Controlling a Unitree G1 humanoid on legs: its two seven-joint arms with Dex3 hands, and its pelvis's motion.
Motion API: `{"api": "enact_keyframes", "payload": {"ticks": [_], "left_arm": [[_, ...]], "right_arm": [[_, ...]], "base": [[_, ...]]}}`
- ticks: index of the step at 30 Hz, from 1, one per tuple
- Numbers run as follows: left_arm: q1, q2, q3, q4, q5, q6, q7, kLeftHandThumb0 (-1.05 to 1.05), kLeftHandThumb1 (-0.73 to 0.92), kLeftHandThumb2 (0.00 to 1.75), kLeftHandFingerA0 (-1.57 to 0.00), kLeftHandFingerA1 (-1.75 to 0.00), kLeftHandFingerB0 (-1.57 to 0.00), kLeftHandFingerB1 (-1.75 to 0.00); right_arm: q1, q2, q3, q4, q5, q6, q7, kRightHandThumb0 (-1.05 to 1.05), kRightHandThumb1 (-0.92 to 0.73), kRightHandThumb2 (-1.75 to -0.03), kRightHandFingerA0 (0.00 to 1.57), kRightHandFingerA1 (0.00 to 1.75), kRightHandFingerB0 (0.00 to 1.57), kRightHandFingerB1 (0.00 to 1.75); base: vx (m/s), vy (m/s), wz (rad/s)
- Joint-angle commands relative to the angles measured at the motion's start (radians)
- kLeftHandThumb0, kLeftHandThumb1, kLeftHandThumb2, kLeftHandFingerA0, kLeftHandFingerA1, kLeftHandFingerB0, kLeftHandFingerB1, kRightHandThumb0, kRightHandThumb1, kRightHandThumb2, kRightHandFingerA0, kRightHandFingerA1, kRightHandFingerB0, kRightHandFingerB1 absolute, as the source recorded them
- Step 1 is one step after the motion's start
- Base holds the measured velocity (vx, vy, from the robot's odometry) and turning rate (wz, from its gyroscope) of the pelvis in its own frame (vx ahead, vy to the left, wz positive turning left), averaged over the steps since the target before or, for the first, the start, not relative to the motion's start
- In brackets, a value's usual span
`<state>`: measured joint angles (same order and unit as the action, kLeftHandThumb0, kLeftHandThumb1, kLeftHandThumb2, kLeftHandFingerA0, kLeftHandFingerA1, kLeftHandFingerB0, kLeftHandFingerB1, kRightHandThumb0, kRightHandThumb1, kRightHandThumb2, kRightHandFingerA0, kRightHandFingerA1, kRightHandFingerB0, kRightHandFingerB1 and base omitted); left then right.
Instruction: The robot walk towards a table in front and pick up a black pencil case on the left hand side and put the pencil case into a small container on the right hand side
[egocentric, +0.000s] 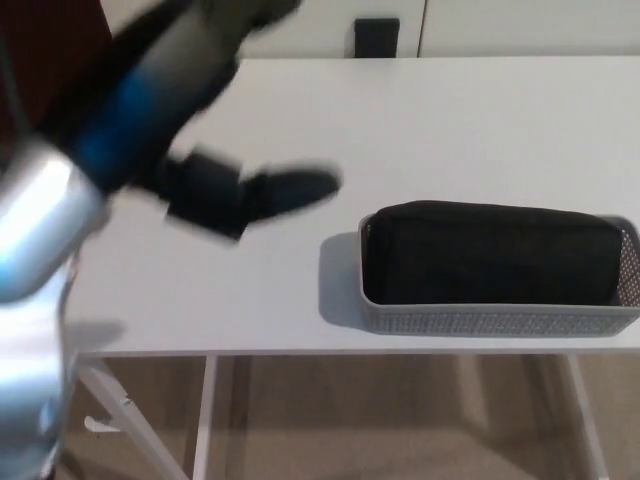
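Left arm (100, 140): silver and blue, entered from the lower left over the table, motion-blurred
Left hand (235, 195): black, above the table's left half, well apart from the case; blur hid whether it was open or closed
Table (450, 120): white
Case (490, 250): black, lay lengthwise inside the container, filling it
Container (490, 320): grey, perforated, at the table's front right

A white table (430, 120) fills the view. Under the table is a beige floor (400, 420); behind the table stand pale wall panels (500, 25).
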<state>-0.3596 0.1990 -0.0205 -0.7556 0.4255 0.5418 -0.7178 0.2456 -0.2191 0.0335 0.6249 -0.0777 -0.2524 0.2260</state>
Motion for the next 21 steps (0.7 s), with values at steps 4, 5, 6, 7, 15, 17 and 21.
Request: {"api": "enact_keyframes", "payload": {"ticks": [4, 5, 6, 7, 15, 17, 21], "left_arm": [[1.300, -0.124, 0.694, 0.030, -0.737, -0.615, -0.572, -0.73, 0.49, 0.55, -0.04, -0.28, -0.05, -0.25], [1.311, -0.124, 0.734, 0.107, -0.770, -0.632, -0.607, -0.66, 0.40, 0.81, -0.03, -0.21, -0.09, -0.21], [1.310, -0.122, 0.762, 0.157, -0.791, -0.639, -0.622, -0.65, 0.39, 0.80, -0.03, -0.23, -0.08, -0.22], [1.306, -0.119, 0.800, 0.209, -0.810, -0.647, -0.632, -0.64, 0.39, 0.81, 0.00, -0.26, -0.10, -0.24], [1.259, -0.012, 0.923, 0.410, -0.846, -0.569, -0.659, -0.76, 0.42, 0.68, -0.08, -0.27, -0.11, -0.22], [1.238, 0.011, 0.888, 0.460, -0.816, -0.586, -0.653, -0.36, 0.20, 0.84, -0.01, -0.49, 0.00, -0.48], [1.170, 0.060, 0.769, 0.591, -0.726, -0.599, -0.641, -0.72, 0.51, 0.56, -0.24, -0.34, -0.24, -0.29]], "right_arm": [[0.032, -0.013, 0.001, 0.073, -0.003, -0.075, 0.006, -0.55, -0.48, -0.78, 0.61, 0.54, 0.36, 0.48], [0.032, -0.015, -0.003, 0.073, 0.000, -0.080, 0.007, -0.57, -0.49, -0.78, 0.62, 0.54, 0.36, 0.48], [0.030, -0.016, -0.005, 0.072, 0.001, -0.080, 0.006, -0.56, -0.48, -0.78, 0.61, 0.54, 0.36, 0.48], [0.029, -0.016, -0.007, 0.071, 0.003, -0.078, 0.005, -0.56, -0.48, -0.77, 0.63, 0.54, 0.36, 0.48], [0.010, -0.018, -0.009, 0.064, 0.001, -0.068, -0.001, -0.54, -0.48, -0.78, 0.58, 0.54, 0.35, 0.48], [0.000, -0.009, -0.021, 0.066, 0.018, -0.055, 0.000, -0.45, -0.56, -0.57, 0.67, 0.41, 0.42, 0.38], [-0.012, -0.011, -0.031, 0.067, 0.031, -0.052, 0.009, -0.54, -0.46, -0.77, 0.59, 0.54, 0.36, 0.48]], "base": [[0.00, 0.000, 0.00], [0.00, 0.000, 0.00], [0.00, 0.000, 0.00], [0.00, 0.000, 0.00], [0.00, 0.000, 0.00], [0.00, 0.000, 0.00], [0.00, 0.000, 0.00]]}}
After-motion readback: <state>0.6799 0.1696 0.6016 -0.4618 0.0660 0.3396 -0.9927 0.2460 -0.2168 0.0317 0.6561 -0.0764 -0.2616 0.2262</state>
